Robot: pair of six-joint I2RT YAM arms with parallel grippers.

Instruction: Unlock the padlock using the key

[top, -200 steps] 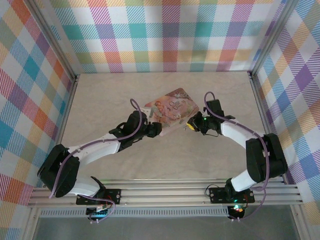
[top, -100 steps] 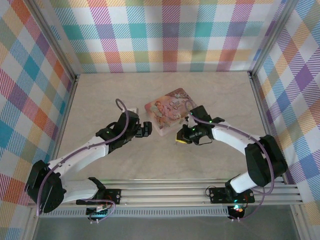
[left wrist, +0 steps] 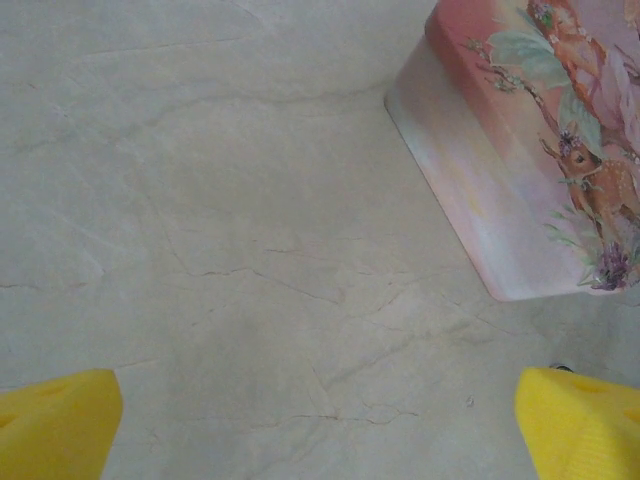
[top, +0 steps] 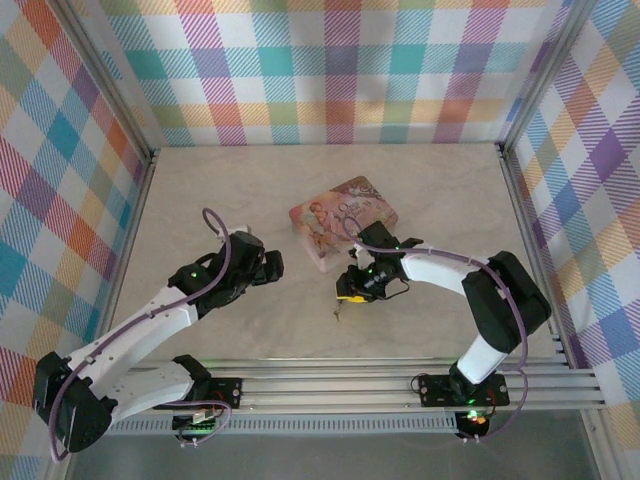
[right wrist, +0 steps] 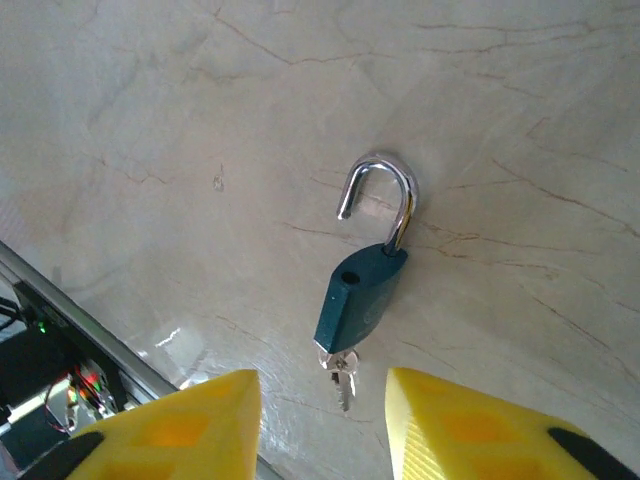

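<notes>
The padlock [right wrist: 358, 295] lies on the table, blue body with its pale shackle [right wrist: 388, 190] swung open, one leg free of the body. The key [right wrist: 341, 368] pokes out of the body's lower end, a small silver sliver. My right gripper [right wrist: 318, 412] hovers just above it, open, its yellow pads [right wrist: 190, 425] on either side of the key end and touching nothing. From above the padlock [top: 340, 311] is a tiny speck just near of the right gripper [top: 350, 291]. My left gripper [top: 272, 265] is open over bare table [left wrist: 250, 250], with nothing between its yellow pads [left wrist: 55, 425].
The pink picture-printed box [top: 342, 220] lies behind both grippers; its corner [left wrist: 520, 150] shows at the upper right of the left wrist view. The aluminium rail [top: 330, 380] at the near edge lies close to the padlock. Checked walls enclose the table.
The left arm has drawn back from the pink box toward the left. The right gripper moved left and nearer, and now hangs open above the padlock on the table.
</notes>
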